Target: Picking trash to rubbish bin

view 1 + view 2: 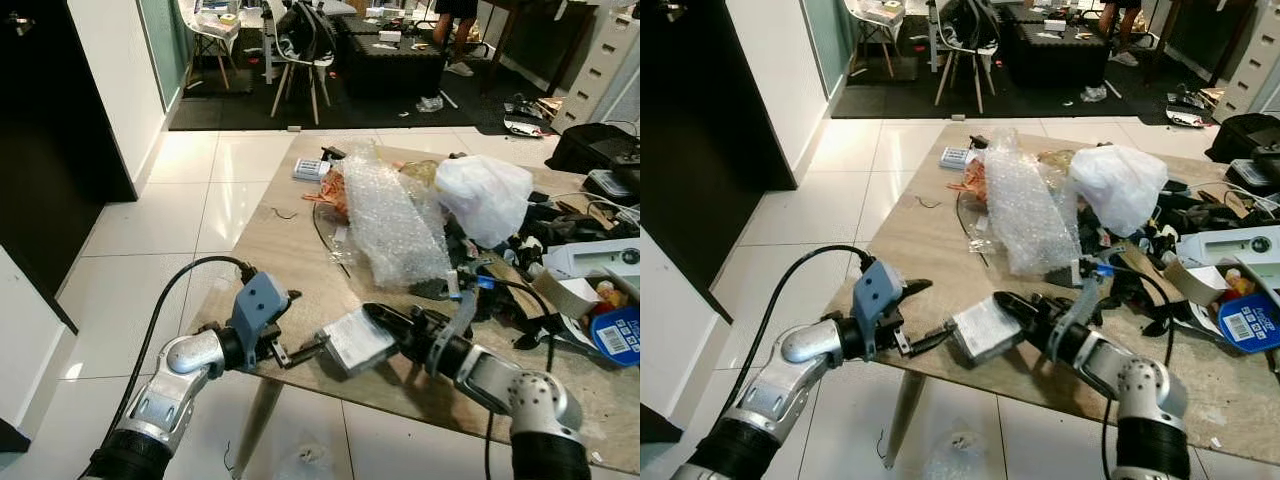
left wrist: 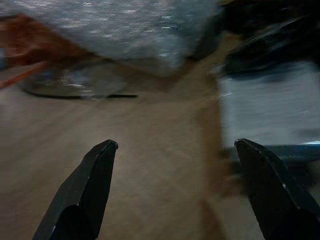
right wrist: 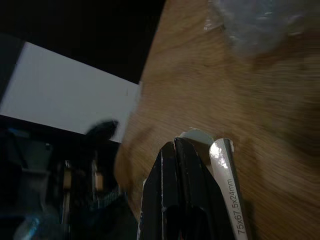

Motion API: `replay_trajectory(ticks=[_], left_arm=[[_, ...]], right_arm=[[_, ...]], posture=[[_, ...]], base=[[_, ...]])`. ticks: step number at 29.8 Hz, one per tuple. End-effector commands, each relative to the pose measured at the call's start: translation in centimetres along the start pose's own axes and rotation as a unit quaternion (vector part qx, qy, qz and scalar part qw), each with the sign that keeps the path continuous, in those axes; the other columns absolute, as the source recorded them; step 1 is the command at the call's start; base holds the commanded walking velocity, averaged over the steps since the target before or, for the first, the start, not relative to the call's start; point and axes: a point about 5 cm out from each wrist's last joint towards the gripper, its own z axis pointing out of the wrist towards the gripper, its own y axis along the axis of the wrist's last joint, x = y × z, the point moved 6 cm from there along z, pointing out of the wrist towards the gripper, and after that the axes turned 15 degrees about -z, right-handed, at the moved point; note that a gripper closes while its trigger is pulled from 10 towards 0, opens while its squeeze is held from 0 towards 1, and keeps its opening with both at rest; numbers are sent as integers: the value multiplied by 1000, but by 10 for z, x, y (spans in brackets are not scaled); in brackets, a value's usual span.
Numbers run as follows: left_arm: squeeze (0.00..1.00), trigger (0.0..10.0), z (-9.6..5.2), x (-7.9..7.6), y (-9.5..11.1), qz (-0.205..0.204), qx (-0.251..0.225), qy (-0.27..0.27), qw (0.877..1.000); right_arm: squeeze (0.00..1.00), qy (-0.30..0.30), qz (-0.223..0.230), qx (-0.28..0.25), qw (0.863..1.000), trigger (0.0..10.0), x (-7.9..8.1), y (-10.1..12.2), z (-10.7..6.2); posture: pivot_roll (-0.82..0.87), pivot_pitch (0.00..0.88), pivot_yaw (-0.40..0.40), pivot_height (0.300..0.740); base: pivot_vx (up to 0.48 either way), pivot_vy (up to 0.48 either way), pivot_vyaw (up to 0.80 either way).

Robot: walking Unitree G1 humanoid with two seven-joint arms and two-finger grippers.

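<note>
Two claws at work by the near edge of the table (image 1: pixel 290 250). Right claw (image 1: pixel 372 318) pinched tight on a flat white packet (image 1: pixel 352 345), low over the wood, right at the table's near edge. Fingers (image 3: pixel 180 190) pressed close together in the right wrist view, with a thin white edge and small printed numbers beside them. Left claw (image 1: pixel 296 324) spread wide, just beside the packet's free end, apart from it as far as can be told. Both black fingertips (image 2: pixel 102 155) far apart, one over bare wood, the other in front of the packet's edge, in the left wrist view.

Probably the lifting step: trash gripped, not yet carried off.

To do it well:
- Keep the squeeze firm, since only a small part of the packet sits between the fingers.
- Lift straight up first, then pull back from the table, slow and level.
- Hold the open left claw under or beside the free end, ready to catch a slip.
- Stay away from the bubble wrap (image 1: pixel 392 215) and the white bag (image 1: pixel 487 195) farther back, so nothing else gets dragged along.
</note>
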Motion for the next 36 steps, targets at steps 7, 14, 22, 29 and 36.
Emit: replay_trajectory(ticks=[7,14,22,29,36], left_arm=[[0,10000,-5,20,4,7,-13,55,998],[0,10000,0,23,5,16,-16,66,998],[0,10000,0,62,25,-37,-72,227,971],[0,10000,-17,77,44,-53,-132,309,940],[0,10000,-19,70,43,-44,-138,307,941]], right_arm=[[0,24,-86,-83,993,0,24,65,-23],[0,37,-299,-133,944,0,68,100,-19],[0,-147,-496,-144,844,10000,46,105,7],[0,-186,-568,-189,779,10000,58,109,10],[0,-191,-545,-204,790,10000,55,105,10]], posture=[[-97,48,-1,740],[-98,48,4,740],[-89,56,-2,740],[-77,63,-8,740],[-76,69,-12,740]], base=[[0,0,0],[0,0,0],[0,0,0],[0,0,0],[0,0,-800]])
